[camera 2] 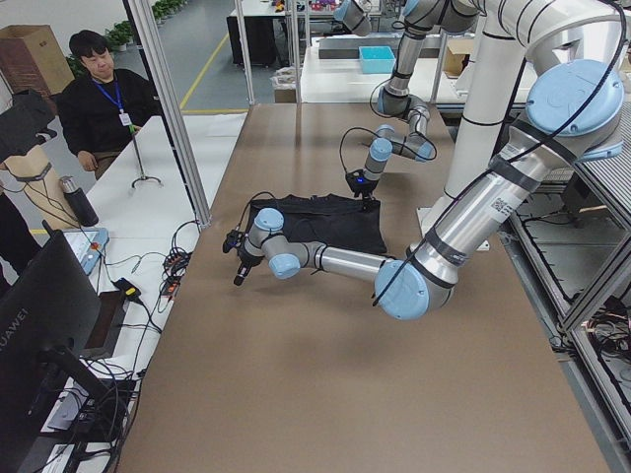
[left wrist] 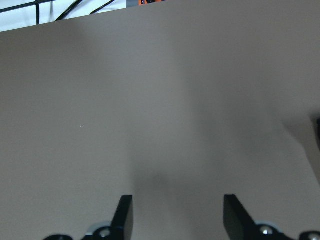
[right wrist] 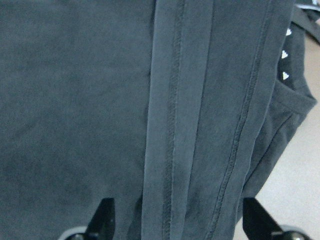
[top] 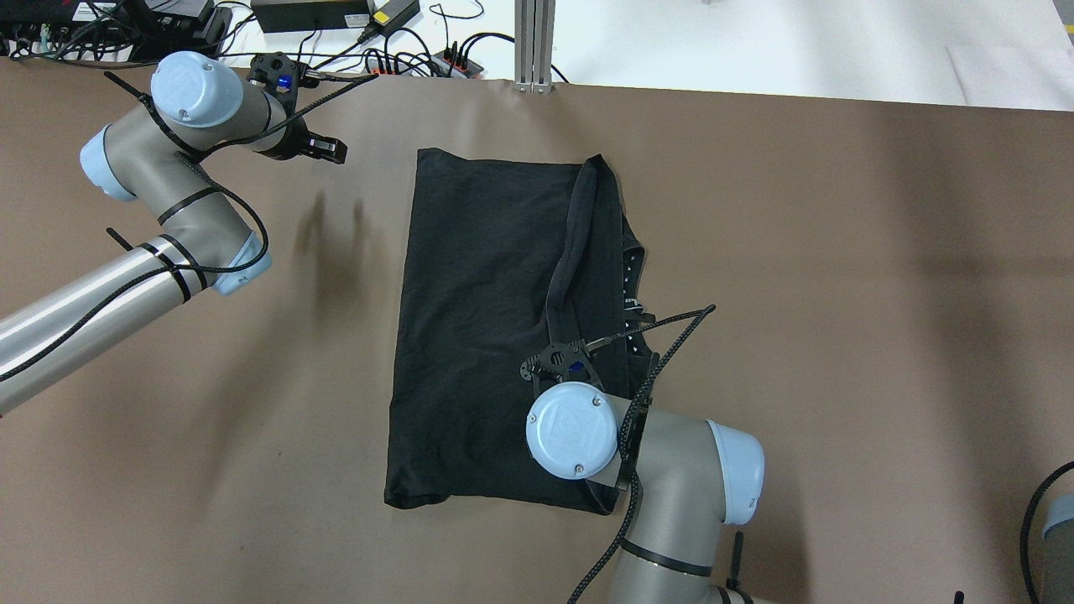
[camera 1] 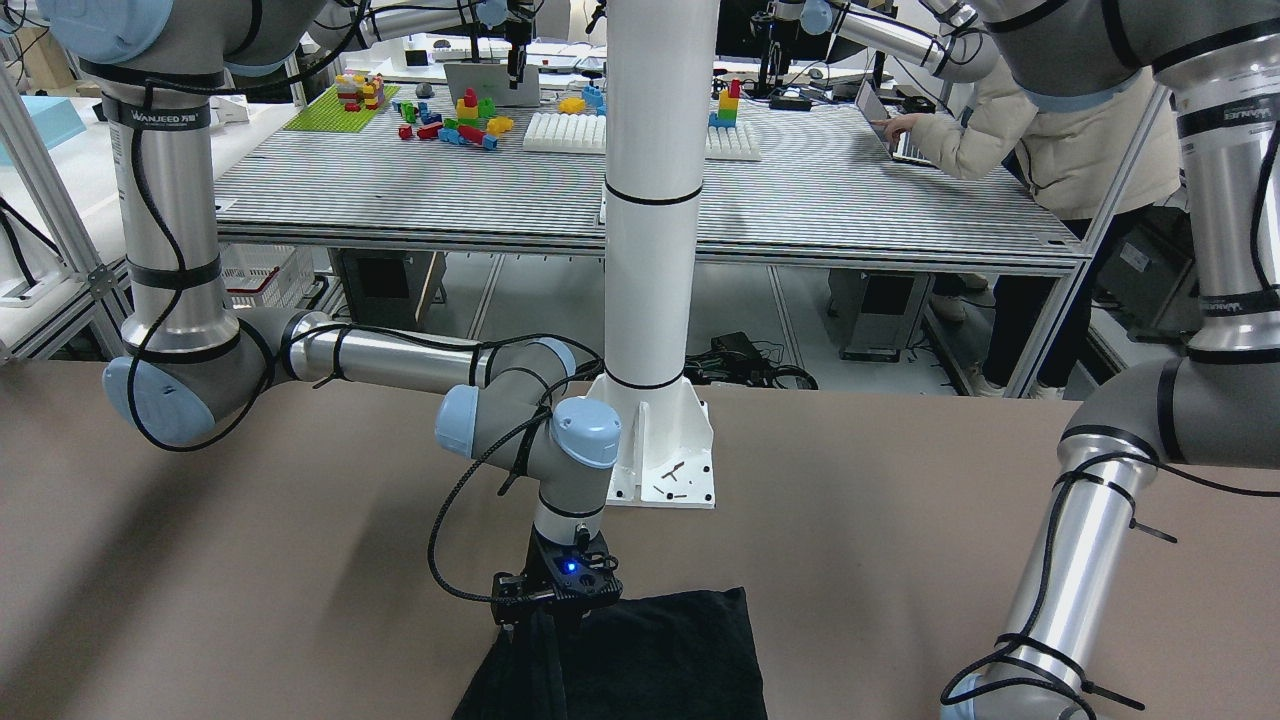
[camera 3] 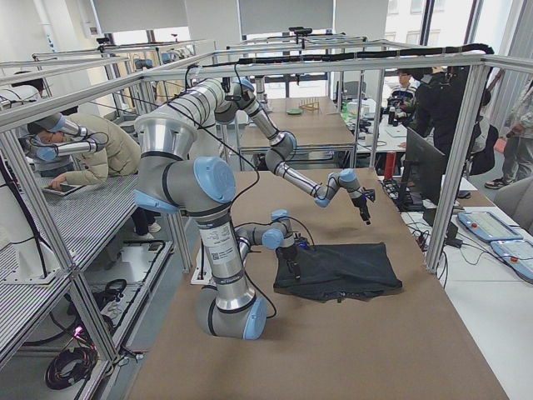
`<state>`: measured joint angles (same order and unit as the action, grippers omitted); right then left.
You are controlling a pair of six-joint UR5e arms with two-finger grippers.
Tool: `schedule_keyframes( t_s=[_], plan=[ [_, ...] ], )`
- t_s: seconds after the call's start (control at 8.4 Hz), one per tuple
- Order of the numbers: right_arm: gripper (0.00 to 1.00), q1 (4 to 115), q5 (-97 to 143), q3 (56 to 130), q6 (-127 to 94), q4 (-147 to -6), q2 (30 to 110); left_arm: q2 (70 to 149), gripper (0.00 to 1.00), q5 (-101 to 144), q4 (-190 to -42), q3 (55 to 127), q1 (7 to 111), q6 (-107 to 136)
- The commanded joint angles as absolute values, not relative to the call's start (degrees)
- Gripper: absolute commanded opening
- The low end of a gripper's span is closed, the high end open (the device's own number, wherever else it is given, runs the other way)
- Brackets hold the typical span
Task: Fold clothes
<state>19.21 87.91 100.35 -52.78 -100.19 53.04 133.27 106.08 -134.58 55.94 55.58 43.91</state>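
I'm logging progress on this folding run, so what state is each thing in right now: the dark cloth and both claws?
black cloth: spread flat on the table, the edge on the robot's right turned over onto itself, hem band showing.
left claw: open, empty, over bare table off to the cloth's side.
right claw: open, over the turned-over hem, gripping nothing.

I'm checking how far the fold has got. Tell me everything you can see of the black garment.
The black garment is soft, matte fabric, roughly rectangular, lying flat on the brown table. Its edge on the robot's right is turned over onto the body, showing a stitched hem band. A trim with small white marks peeks out beyond it. The right gripper, jaws open, sits over that band; whether it touches the fabric cannot be told.
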Motion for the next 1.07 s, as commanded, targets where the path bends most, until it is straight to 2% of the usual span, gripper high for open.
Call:
schedule_keyframes(
  t_s=[0.0,0.12,0.24,0.6,0.83,0.95],
  plan=[
    [0.59,18.11,86.84,100.37,-50.8,-100.72,53.52,133.24,0.69,106.08,-134.56,55.9,55.29,43.77],
    [0.52,18.02,86.31,100.37,-50.63,-100.72,53.53,133.24,0.69,106.08,-134.56,55.81,55.28,43.77],
    [0.49,18.02,86.31,100.37,-50.63,-100.72,53.53,133.24,0.69,106.08,-134.56,55.81,55.28,43.77],
    [0.52,16.79,86.22,100.37,-50.63,-100.63,53.53,133.24,0.69,106.08,-134.56,55.81,55.2,43.77],
    [0.5,16.79,86.22,100.37,-50.63,-100.63,53.61,133.24,0.69,106.08,-134.56,55.81,55.2,43.77],
    [0.41,16.79,86.22,100.63,-50.63,-100.63,53.61,133.24,0.69,106.08,-134.56,55.81,55.2,43.77]
  ],
)
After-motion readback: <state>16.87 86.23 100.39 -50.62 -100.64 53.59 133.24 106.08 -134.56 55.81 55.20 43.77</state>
